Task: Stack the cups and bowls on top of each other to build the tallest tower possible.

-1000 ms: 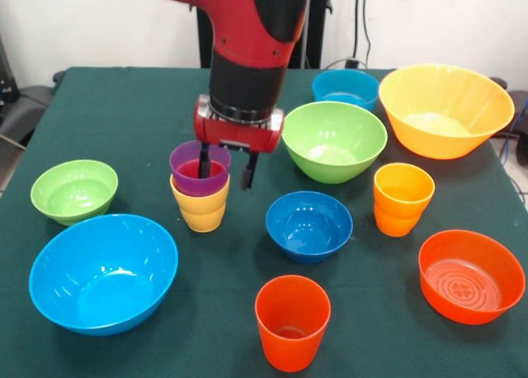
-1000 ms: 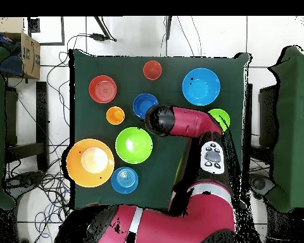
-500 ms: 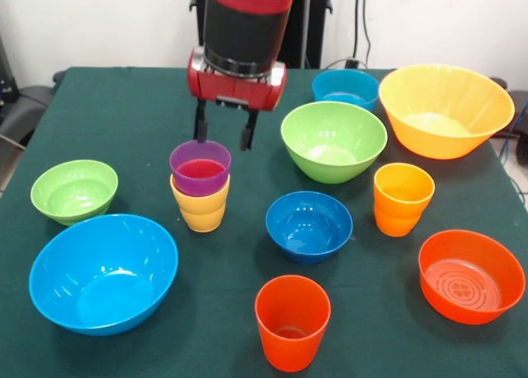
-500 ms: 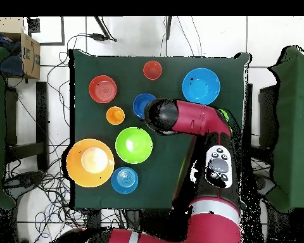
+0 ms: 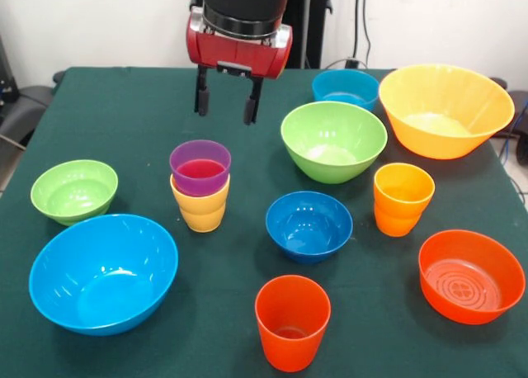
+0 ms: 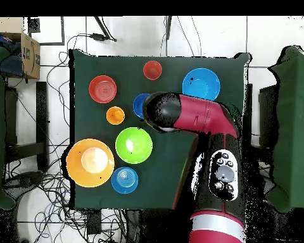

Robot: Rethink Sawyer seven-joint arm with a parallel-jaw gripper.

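A purple cup (image 5: 200, 167) sits nested in a yellow cup (image 5: 200, 210), a short tower left of the table's middle. My gripper (image 5: 224, 112) hangs open and empty well above it and slightly behind. Loose around it stand a red-orange cup (image 5: 292, 320) and an orange-yellow cup (image 5: 403, 198). The bowls are dark blue (image 5: 309, 224), large light blue (image 5: 103, 271), small green (image 5: 74, 190), larger green (image 5: 333, 140), teal (image 5: 345, 87), orange-red (image 5: 471, 275) and big orange-yellow (image 5: 445, 108). In the overhead view the arm (image 6: 180, 117) hides the stack.
Every bowl stands upright and apart on the green table (image 5: 132, 106). In the overhead view the red-orange cup (image 6: 152, 69), orange-red bowl (image 6: 102, 88) and light blue bowl (image 6: 201, 86) line the far edge. Cables lie on the floor around the table.
The gripper has lifted straight up off the purple cup, which stays nested in the yellow cup. Its fingers remain open.
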